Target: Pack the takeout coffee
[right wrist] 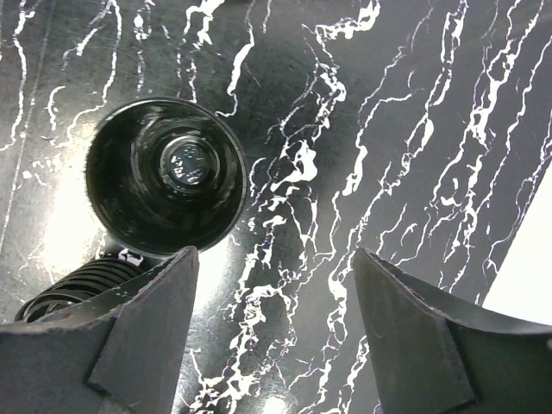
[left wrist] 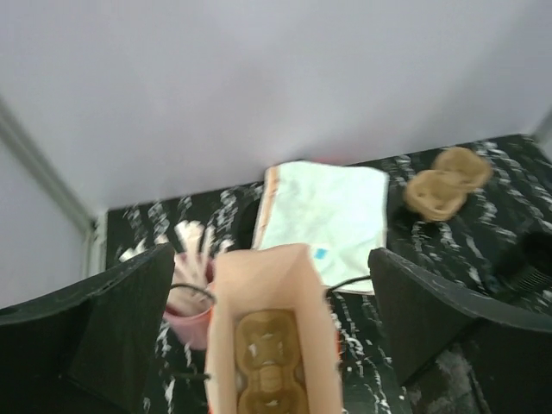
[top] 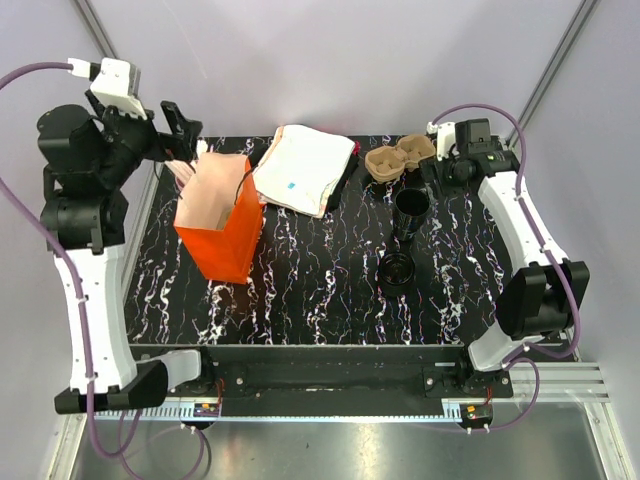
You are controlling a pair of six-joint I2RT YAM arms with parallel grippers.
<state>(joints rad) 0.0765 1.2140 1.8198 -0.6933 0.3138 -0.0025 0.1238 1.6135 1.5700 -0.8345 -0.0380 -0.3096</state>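
Blur: smearing the left wrist view. Hovering with left gripper spread wide above orange bag, cardboard tray lying inside. Poising right gripper apart, clamping nothing, near upright takeout coffee at far right of table; partly hiding ribbed black object behind one finger.

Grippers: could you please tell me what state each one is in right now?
Left gripper: open, empty, above the orange bag.
Right gripper: open, empty, black cup beside it.
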